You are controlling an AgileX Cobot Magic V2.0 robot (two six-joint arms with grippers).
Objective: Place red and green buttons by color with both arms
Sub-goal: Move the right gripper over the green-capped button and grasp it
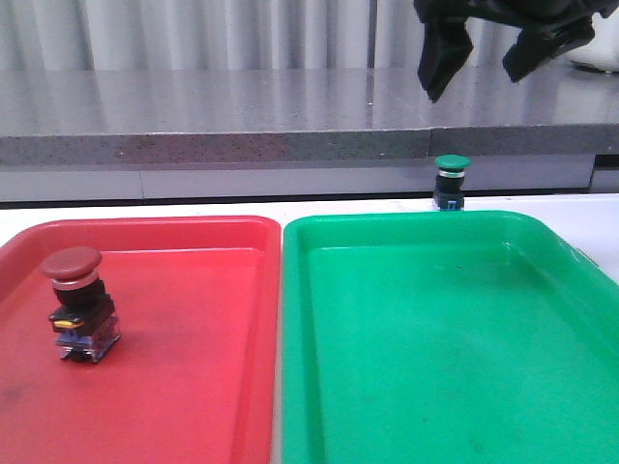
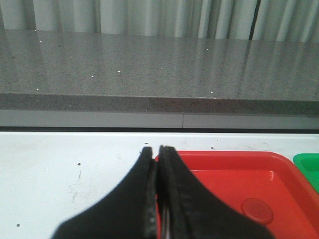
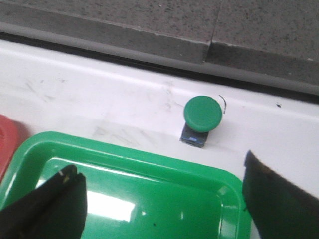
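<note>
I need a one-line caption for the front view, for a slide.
Red button upright in the red tray; green button waits behind the green tray, open right gripper above.

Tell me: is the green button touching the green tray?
Apart. The right wrist view shows a strip of white table between the green button and the green tray rim.

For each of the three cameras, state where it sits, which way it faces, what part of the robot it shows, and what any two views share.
Front view: faces forward over the red tray and green tray; right end effector hangs open above the green button.
Left wrist view: on the left arm, looking past the shut left end effector at the red tray's corner and red button.
Right wrist view: on the right arm, looking down between open fingers at the green button.
Shared: front and right wrist views both show the green button outside its tray.
</note>
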